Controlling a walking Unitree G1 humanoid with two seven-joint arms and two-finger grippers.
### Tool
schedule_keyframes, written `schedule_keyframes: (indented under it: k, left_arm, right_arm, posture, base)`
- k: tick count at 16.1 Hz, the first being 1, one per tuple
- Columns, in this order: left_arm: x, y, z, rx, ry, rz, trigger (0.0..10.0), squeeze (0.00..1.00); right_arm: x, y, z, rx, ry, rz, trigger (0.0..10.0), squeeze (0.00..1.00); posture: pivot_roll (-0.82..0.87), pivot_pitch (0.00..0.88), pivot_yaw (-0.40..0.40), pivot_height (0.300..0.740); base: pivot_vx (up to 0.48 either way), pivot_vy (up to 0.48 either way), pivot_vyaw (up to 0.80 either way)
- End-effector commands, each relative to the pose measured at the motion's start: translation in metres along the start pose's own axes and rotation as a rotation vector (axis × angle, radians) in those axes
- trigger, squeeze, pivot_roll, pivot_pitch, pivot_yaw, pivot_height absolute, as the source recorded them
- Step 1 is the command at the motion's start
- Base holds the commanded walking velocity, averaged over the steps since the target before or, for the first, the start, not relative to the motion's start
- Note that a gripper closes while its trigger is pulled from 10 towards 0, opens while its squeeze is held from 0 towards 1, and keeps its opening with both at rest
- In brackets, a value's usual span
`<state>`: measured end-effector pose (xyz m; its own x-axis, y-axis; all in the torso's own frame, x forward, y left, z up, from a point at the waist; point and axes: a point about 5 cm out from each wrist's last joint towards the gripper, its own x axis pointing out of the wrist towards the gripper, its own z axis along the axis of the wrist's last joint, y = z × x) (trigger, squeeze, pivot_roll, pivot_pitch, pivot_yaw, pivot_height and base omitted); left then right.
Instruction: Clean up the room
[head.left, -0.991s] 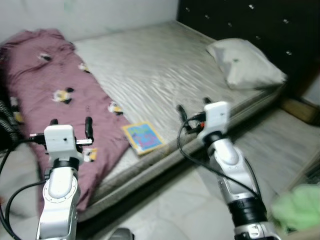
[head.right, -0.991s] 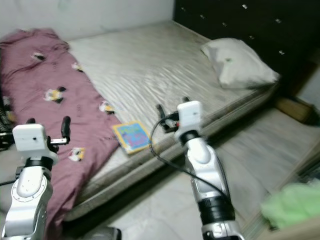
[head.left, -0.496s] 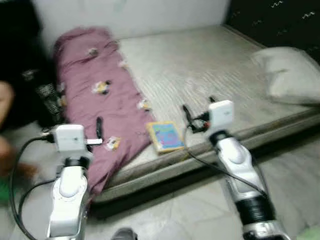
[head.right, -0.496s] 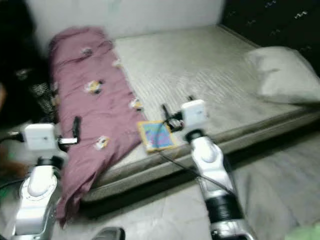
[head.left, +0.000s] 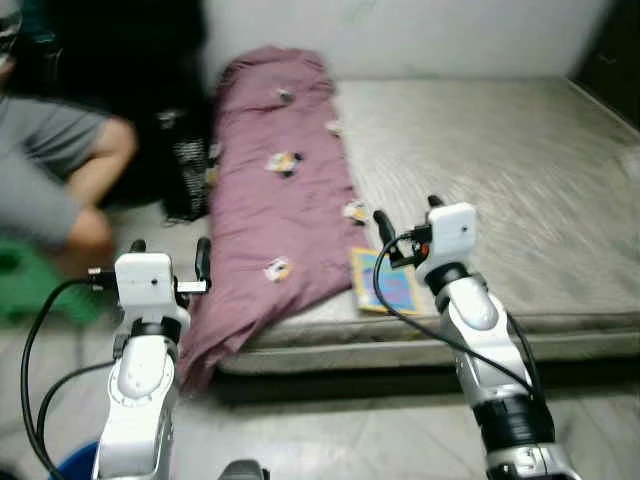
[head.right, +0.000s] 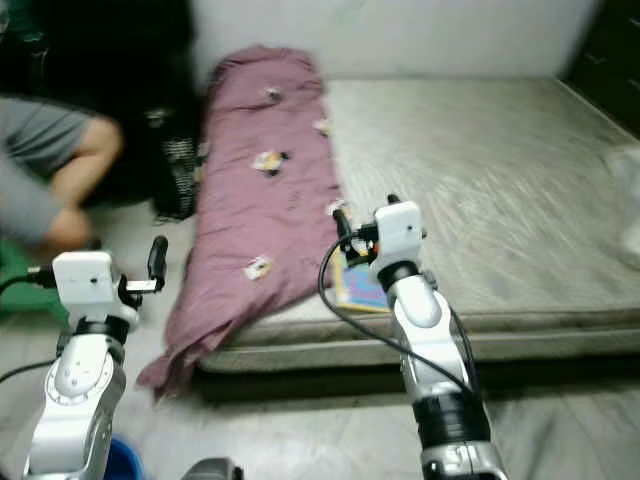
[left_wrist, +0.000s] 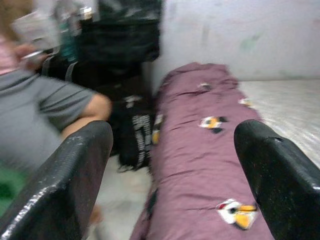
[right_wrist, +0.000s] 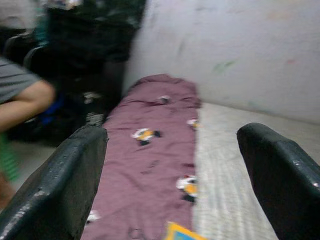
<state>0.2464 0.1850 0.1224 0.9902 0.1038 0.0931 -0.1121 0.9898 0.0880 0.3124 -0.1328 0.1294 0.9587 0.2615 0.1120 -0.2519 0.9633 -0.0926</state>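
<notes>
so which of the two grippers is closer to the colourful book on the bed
The right gripper: it is in the air, still short of the blue and yellow book at the mattress edge. The left gripper is off beyond the maroon blanket.

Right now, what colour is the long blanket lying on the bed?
The long blanket is purplish-pink with small white-and-yellow pictures. It shows best in the left wrist view.

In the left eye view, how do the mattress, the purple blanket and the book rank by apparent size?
1. mattress, largest.
2. purple blanket, clearly smaller.
3. book, by far the smallest.
</notes>
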Motion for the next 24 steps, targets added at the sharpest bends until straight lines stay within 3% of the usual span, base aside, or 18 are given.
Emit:
schedule_keyframes:
  k: [1,13,18,24]
  left_arm:
    - [0.0,0.003,0.003,-0.003,-0.015,0.001,10.0,0.0]
    - [0.0,0.002,0.005,-0.008,-0.03,-0.023,10.0,0.0]
    - [-0.004,0.005,0.003,-0.009,-0.023,-0.02,10.0,0.0]
    - [-0.001,0.004,0.003,-0.005,-0.022,-0.021,10.0,0.0]
  right_arm:
    - [0.003,0.007,0.002,0.005,-0.01,0.024,10.0,0.0]
    - [0.001,0.003,0.001,0.01,-0.005,0.007,10.0,0.0]
    - [-0.031,-0.021,-0.017,-0.038,0.076,-0.034,10.0,0.0]
    - [-0.023,-0.017,-0.008,-0.033,0.041,-0.039,10.0,0.0]
  posture:
    - [0.01,0.0,-0.055,0.74]
    - [0.0,0.0,-0.05,0.74]
    - [0.0,0.0,-0.045,0.74]
    - [0.01,0.0,-0.041,0.74]
  base:
    - [0.0,0.0,0.41]
    - [0.06,0.0,0.0]
    - [0.262,0.0,0.0]
    - [0.232,0.0,0.0]
